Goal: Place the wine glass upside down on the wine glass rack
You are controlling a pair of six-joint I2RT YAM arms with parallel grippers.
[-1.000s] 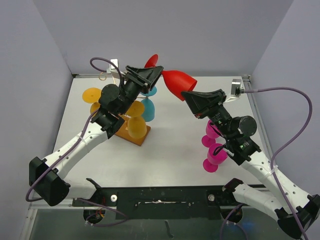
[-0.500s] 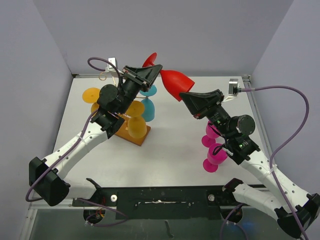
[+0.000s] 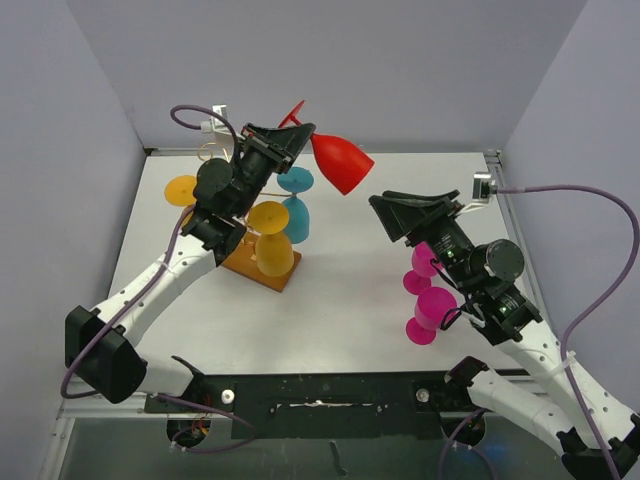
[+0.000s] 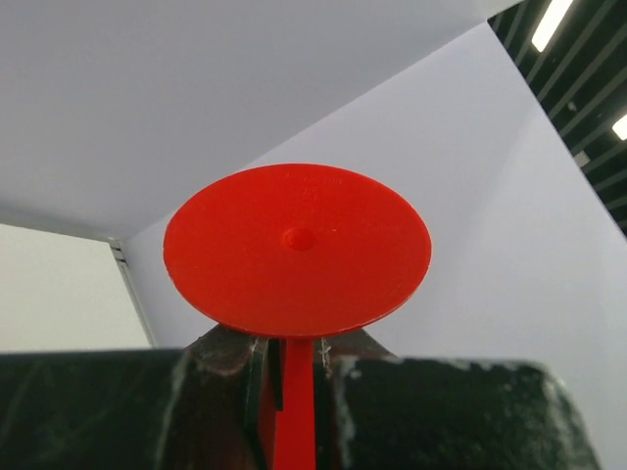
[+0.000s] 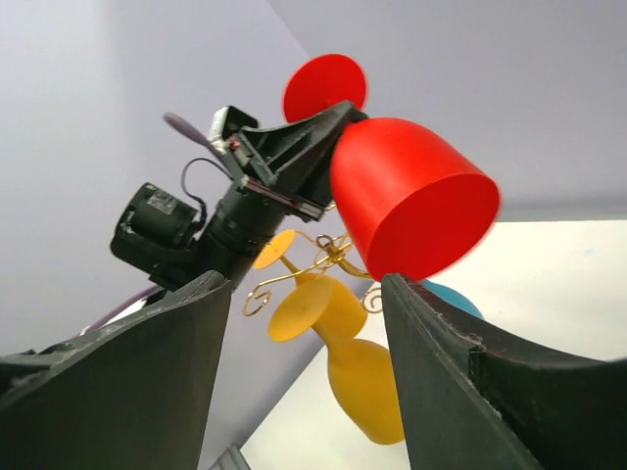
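Note:
The red wine glass [image 3: 340,163] hangs in the air above the back of the table, bowl tilted down to the right, foot [image 3: 293,113] up and behind. My left gripper [image 3: 303,135] is shut on its stem; in the left wrist view the stem [image 4: 294,411] sits between the jaws under the round foot [image 4: 297,250]. My right gripper [image 3: 390,215] stands open, apart from the bowl and lower right of it. From the right wrist the bowl [image 5: 411,201] shows beyond the open right gripper [image 5: 304,284]. The gold wire wine glass rack [image 5: 323,257] on its wooden base [image 3: 243,265] stands under the left arm.
Yellow glasses [image 3: 272,245] and one blue glass [image 3: 296,205] hang upside down on the rack. Two pink glasses [image 3: 430,300] stand on the table under my right arm. Grey walls close in on the left, right and back sides.
My right gripper opened, let go of the red bowl and drew back down to the right. My left gripper closed on the stem and swung the glass a little left and back.

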